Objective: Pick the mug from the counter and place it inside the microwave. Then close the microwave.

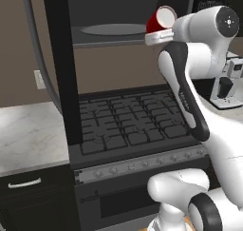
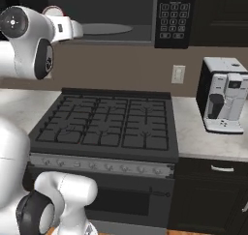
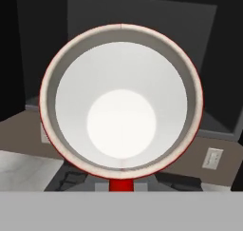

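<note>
Now mug (image 1: 161,20) lies tilted, mouth facing the end effector (image 1: 156,35).

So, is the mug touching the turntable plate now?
Apart. In the left base view the mug hangs tilted right of the plate, with the gripper just under it.

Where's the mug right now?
The mug is held up at the microwave's open front, right of its turntable plate in the left base view and above the stove, tipped sideways.
</note>
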